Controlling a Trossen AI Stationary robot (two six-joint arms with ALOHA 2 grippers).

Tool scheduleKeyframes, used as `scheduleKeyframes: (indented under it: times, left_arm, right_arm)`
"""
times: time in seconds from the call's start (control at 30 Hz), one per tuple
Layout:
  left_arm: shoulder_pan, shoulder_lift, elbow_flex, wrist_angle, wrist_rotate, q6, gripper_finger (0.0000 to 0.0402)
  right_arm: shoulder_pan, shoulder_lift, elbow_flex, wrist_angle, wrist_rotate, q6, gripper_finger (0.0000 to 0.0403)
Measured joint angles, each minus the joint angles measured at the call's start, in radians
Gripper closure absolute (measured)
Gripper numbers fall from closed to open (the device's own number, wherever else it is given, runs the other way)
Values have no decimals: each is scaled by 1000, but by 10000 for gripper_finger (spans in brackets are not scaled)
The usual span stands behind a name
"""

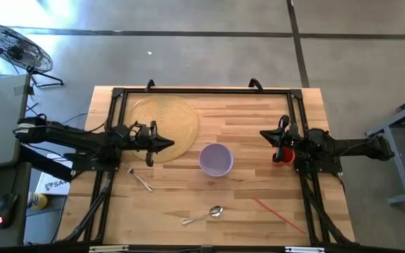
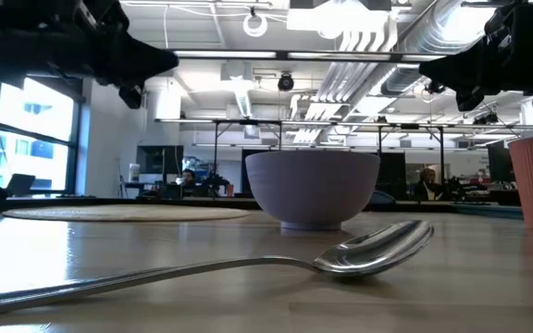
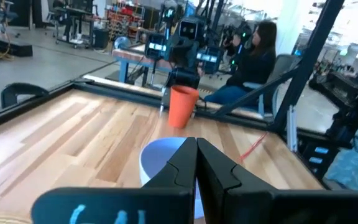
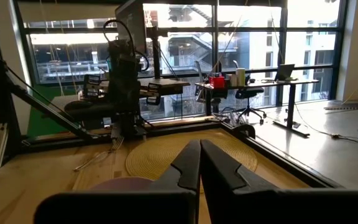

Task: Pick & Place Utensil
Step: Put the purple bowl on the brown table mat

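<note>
Both arms hover above the worktop (image 1: 259,126), left gripper (image 1: 166,145) and right gripper (image 1: 264,133) pinched closed and empty. The spoon (image 1: 204,215) lies untouched near the front edge, short of the lilac bowl (image 1: 216,159).

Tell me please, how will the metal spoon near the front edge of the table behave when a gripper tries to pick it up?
The spoon looks polished and shiny, so it is probably slippery between fingers. It lies flat on the table with a thin handle, so gripping it from above likely leaves little clearance. It appears rigid metal and should not bend, but its rounded bowl may let it rock or pivot if pushed.
</note>
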Motion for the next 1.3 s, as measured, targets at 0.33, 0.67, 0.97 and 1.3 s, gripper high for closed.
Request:
scheduleKeyframes:
  times: [0.33, 0.67, 0.97, 1.3]
  left_arm:
    - [0, 130, 69, 73, 37, -105, 401]
    - [0, 384, 260, 50, 274, -18, 401]
    - [-5, 519, 438, -83, 415, 146, 383]
    - [-119, 581, 651, -500, 195, 366, 213]
  right_arm:
    - [0, 0, 0, 0, 0, 0, 401]
    - [0, 0, 0, 0, 0, 0, 401]
    - [0, 0, 0, 0, 0, 0, 398]
    - [0, 0, 0, 0, 0, 0, 400]
